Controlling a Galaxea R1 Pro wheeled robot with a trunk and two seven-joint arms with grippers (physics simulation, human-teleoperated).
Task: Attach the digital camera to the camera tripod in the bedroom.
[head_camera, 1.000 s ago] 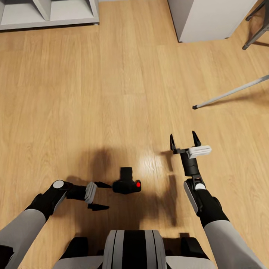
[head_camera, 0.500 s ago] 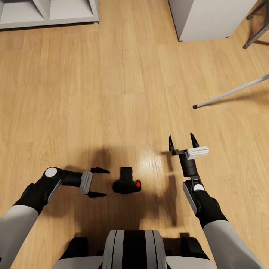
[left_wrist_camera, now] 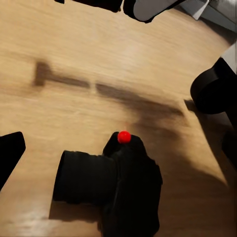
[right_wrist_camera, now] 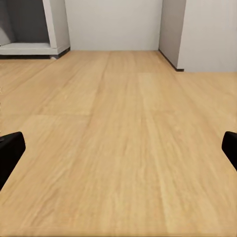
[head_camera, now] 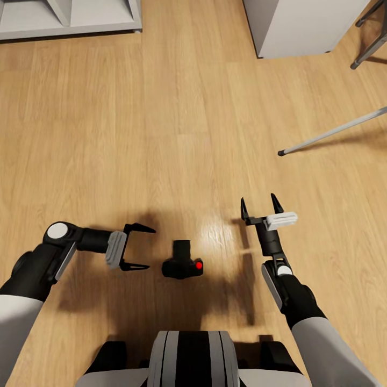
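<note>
Both hands spread — left hand [head_camera: 138, 247] beside the digital camera [head_camera: 183, 264], seemingly unlabelled, right hand [head_camera: 258, 205] apart.

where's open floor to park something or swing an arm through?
Widest bare patch: the wood floor between the grey shelf, the white cabinet and the grippers. Also bare ahead of the right gripper, short of the tripod leg. Crowded: the digital camera lies just beside the open left gripper, near the robot base.
</note>
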